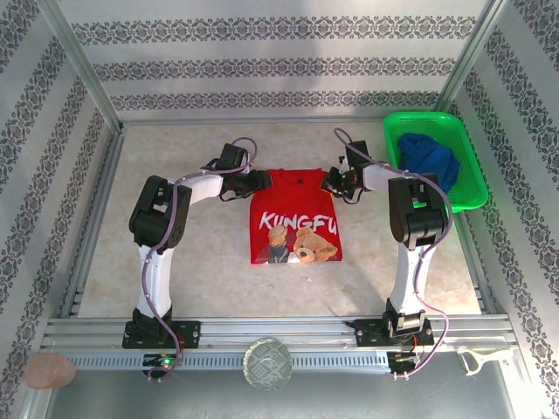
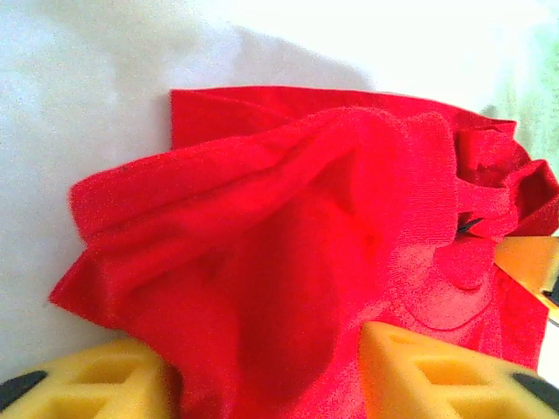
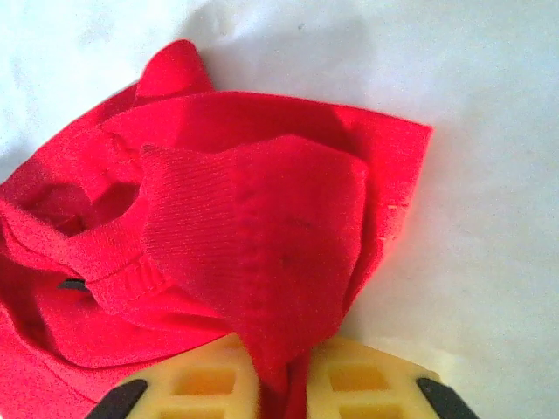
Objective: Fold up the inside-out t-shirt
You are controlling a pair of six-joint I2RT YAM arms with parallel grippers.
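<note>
- Top view: both arms reach forward from their bases and bend inward, so the left gripper (image 1: pixel 259 182) and right gripper (image 1: pixel 333 182) meet the far edge of the red t-shirt (image 1: pixel 297 223) from either side. The shirt lies near the middle of the table (image 1: pixel 218 279), its bear print facing up. At the far right stands a green basket (image 1: pixel 472 166) holding a dark blue garment (image 1: pixel 428 157) – well apart from the shirt.
- Left wrist view: the yellow fingers (image 2: pixel 437 375) stand some way apart with a thick bunch of red cloth filling the gap between them – not yet a grip on the shirt. The fabric rises in folds off the pale tabletop.
- Right wrist view: the yellow fingers (image 3: pixel 367 384) are almost together, pinching a narrow fold of the shirt. The ribbed collar lies crumpled to the left.
</note>
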